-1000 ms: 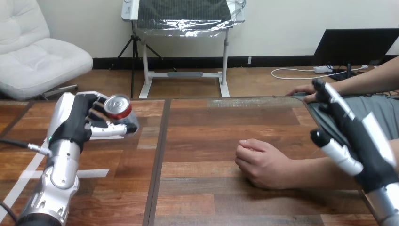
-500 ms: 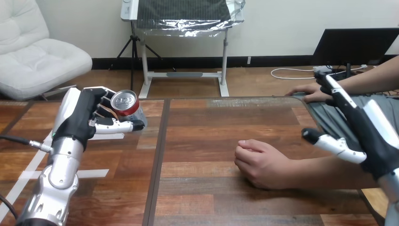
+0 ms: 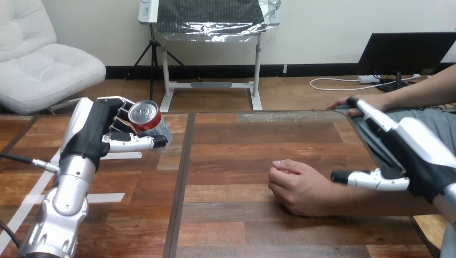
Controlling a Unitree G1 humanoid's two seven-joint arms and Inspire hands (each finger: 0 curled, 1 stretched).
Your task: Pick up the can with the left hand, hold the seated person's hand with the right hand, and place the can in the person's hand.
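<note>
Head view: the wooden worktop [image 3: 258,140] runs from the near edge of the view to a straight far edge. At the far right that edge rounds into a corner beside the seated person. A dark seam [image 3: 182,183] crosses the boards from far to near, left of centre. Pale tape strips [image 3: 37,191] lie on the wood near the left arm.

The left hand [image 3: 94,137] is raised over the left part of the worktop with its fingers and thumb curled round the can [image 3: 149,119]. The can is clear of the wood and tilted, its silver top turned toward the camera. It sits just left of the seam and a little short of the far edge.

Between the can and the person's hand [image 3: 298,185] lies a broad stretch of bare wood. This hand is a loose fist resting on the worktop right of centre, with its forearm running off to the right.

The right hand [image 3: 417,156] hangs above that forearm with its fingers straight and spread from the thumb, gripping nothing. Its thumb [image 3: 359,179] points left just over the wrist, and I cannot tell whether it touches.

The person's other hand [image 3: 340,105] rests at the far right corner.

Counted: one can, two robot hands, two hands of the person.
</note>
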